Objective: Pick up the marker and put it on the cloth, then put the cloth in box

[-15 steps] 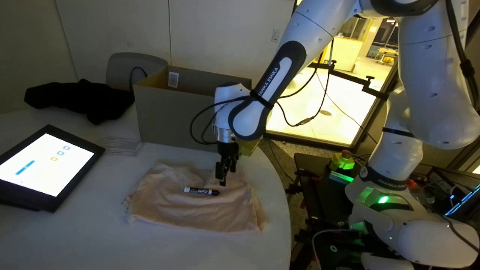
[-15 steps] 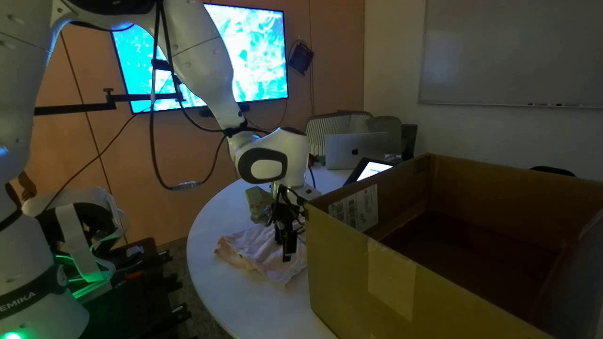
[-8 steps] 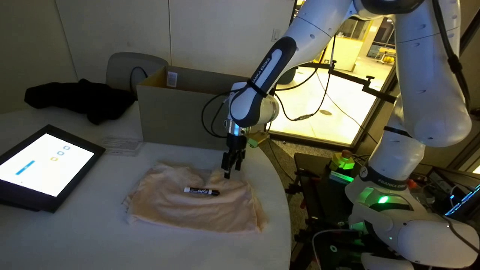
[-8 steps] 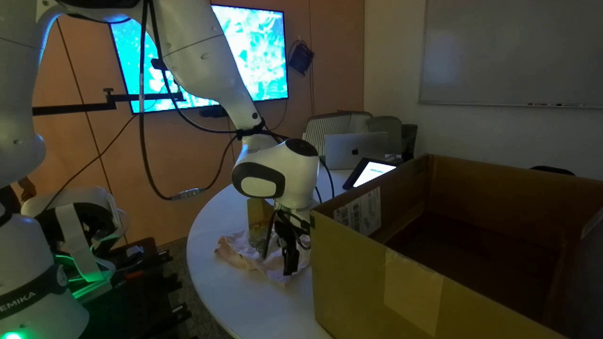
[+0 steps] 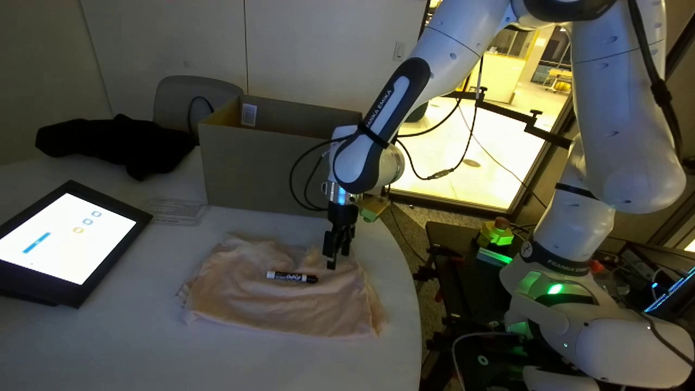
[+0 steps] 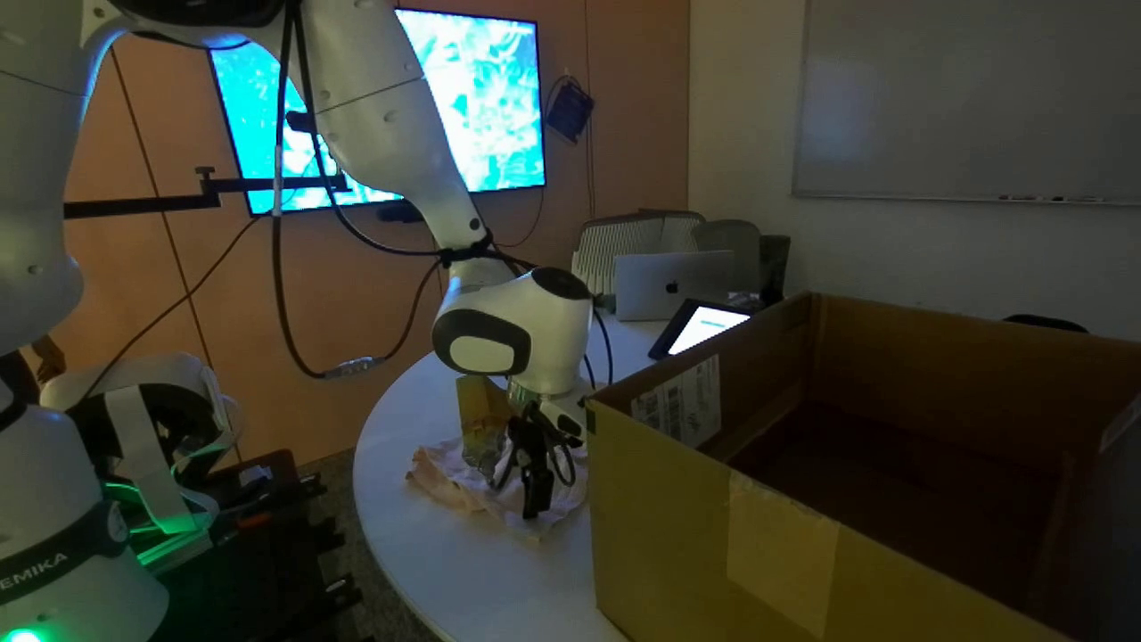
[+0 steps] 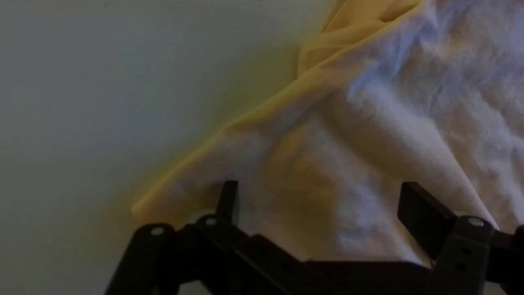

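The marker (image 5: 292, 277) lies on the cloth (image 5: 282, 312), well in from the edges, its dark end toward me, and it has not stirred over the last second. I take the first half of the job as done, so the cloth is what I should be after now. It spreads rumpled on the table (image 5: 136, 342), and the wrist view shows one of its corners beneath me. My jaws are spread wide and grip nothing; whether the tips brush the fabric I can't tell.

What has changed is my own place: I have shifted from near the marker toward a corner on the box's side, then dipped slightly, which I read as lining up a pinch of fabric. The box (image 5: 260, 176) stands just beyond the cloth, apart from it, open at the top; it seems nudged a trifle, not enough to matter. Lifting by this corner alone could, I judge, roll the marker off before it gets there. Farther out are a tablet (image 5: 68, 236) and a black fabric bundle (image 5: 111, 142).
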`<state>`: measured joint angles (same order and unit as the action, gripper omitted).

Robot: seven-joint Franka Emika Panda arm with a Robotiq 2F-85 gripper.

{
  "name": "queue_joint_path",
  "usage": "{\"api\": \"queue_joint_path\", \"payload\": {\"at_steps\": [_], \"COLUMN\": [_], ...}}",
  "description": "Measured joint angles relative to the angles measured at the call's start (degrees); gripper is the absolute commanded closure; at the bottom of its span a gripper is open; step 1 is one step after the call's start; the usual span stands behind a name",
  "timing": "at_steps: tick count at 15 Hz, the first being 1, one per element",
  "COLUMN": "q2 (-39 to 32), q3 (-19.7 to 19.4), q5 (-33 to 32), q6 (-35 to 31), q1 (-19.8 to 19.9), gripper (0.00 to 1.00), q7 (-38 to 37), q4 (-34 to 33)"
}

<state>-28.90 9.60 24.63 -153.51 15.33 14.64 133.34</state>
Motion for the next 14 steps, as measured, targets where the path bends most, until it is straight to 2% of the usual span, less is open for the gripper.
{"api": "queue_joint_path", "payload": {"at_steps": [7,8,9,10,14], "q2": [-1.09,-1.19,-1.27,-1.31,-0.87], "q3": [-3.63,-4.14,-4.48,-4.69,-4.72], "q5": [-5.48,-6.27,-6.83,-7.31,-7.71], "q6": [0.0,0.04,0.08,0.12,0.82], "q1": [-5.42,-6.09,-6.58,-6.96,-7.86], "gripper": [0.0,0.25,0.26,0.33,0.67], "q7": [-5.34,-6.18,-6.8,-7.25,-7.75], "q4": [0.16,0.25,0.35,0.49,0.57]}}
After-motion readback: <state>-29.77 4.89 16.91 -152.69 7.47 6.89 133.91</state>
